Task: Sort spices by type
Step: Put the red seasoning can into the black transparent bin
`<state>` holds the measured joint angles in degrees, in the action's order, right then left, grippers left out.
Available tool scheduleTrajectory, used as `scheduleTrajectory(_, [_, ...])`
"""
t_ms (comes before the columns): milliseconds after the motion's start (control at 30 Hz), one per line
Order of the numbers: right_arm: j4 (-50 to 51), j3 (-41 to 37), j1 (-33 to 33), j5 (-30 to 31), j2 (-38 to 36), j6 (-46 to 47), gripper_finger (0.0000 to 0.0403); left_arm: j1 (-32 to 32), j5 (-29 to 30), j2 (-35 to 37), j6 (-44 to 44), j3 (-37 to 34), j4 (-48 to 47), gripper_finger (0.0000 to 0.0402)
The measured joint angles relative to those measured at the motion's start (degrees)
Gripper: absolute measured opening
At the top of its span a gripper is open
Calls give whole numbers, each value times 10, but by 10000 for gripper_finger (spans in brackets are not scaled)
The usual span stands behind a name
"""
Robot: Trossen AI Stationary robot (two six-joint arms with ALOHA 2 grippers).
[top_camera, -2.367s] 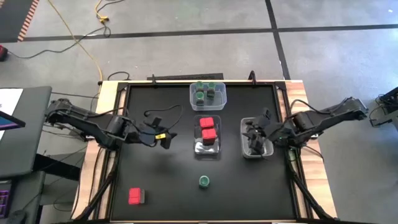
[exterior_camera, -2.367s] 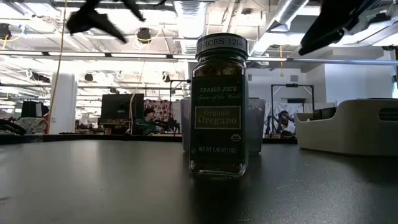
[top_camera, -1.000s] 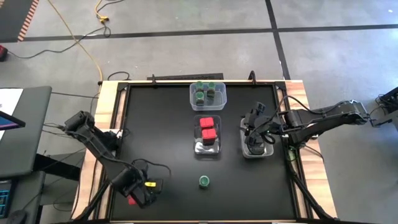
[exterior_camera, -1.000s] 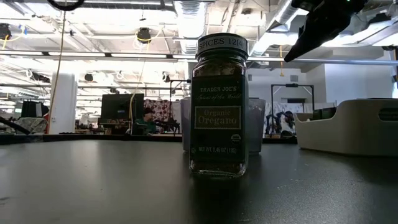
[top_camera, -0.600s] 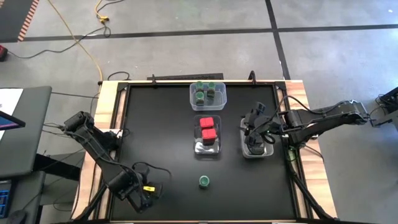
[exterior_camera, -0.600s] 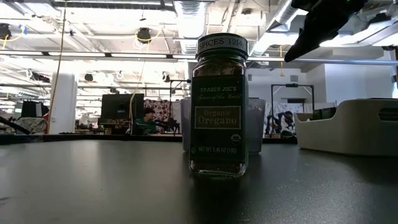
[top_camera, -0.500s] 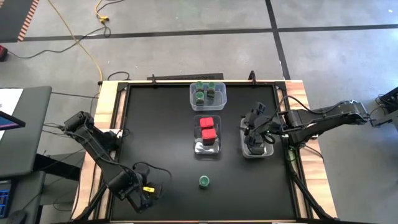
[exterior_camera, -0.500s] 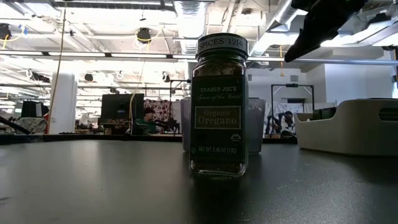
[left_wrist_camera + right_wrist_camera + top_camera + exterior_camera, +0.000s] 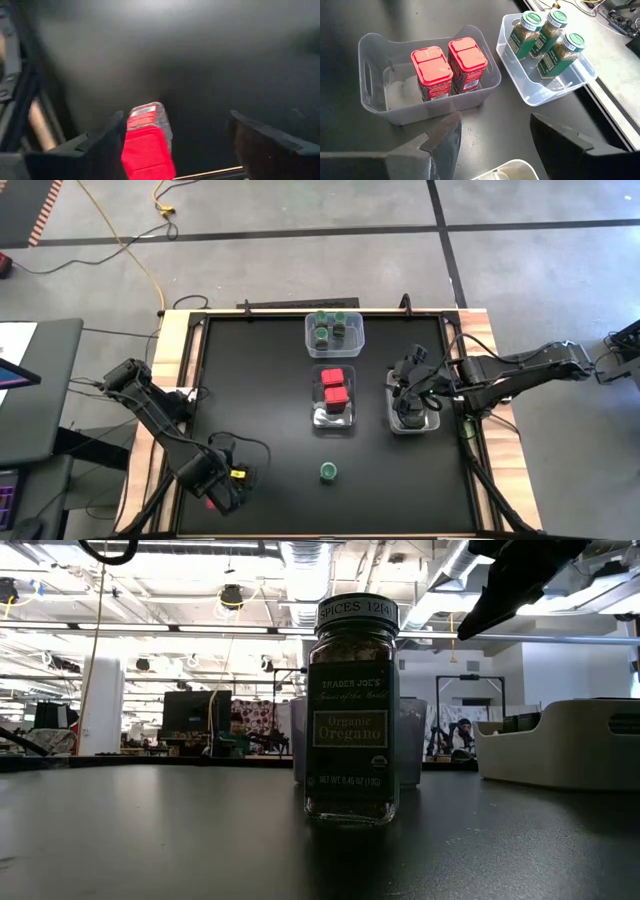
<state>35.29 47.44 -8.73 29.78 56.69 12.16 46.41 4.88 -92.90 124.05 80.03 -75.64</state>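
Observation:
A red-topped spice container [image 9: 147, 147] rests on the black table [image 9: 270, 430] near its near left corner. My left gripper [image 9: 175, 145] points down over it, open. The container stands between the fingers, close beside one finger [image 9: 100, 150]; I cannot tell whether they touch. In the high view only a red edge [image 9: 210, 503] shows beside that gripper [image 9: 226, 486]. A green-lidded oregano jar [image 9: 328, 471] [image 9: 352, 710] stands alone at the near middle. My right gripper [image 9: 495, 137] [image 9: 408, 385] hangs open over the right tub [image 9: 392, 408].
A clear tub [image 9: 372, 80] in the middle holds two red-topped containers [image 9: 449, 62]. A far tub [image 9: 520, 85] holds three green-lidded jars [image 9: 547, 35]. The right tub holds dark containers [image 9: 410, 418]. Bare table lies between the lone jar and the left gripper.
My left arm, which reached toward the table's middle over two seconds ago, has swung to the near left corner over the red container. In the last second it has only shifted slightly there, and a red edge shows beside it again. The right arm shifted slightly over the right tub, then kept still.

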Motion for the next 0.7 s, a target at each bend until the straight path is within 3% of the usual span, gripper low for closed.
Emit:
scheduleTrajectory(300, [0, 0, 0, 0, 0, 0, 265, -1, 73, 0, 0, 0, 10, 333])
scheduleTrajectory(467, [0, 0, 0, 0, 0, 0, 265, -6, 26, 0, 0, 0, 12, 334])
scheduleTrajectory(700, [-1, 0, 0, 0, 0, 14, 265, 48, -3, 0, 120, 0, 9, 333])
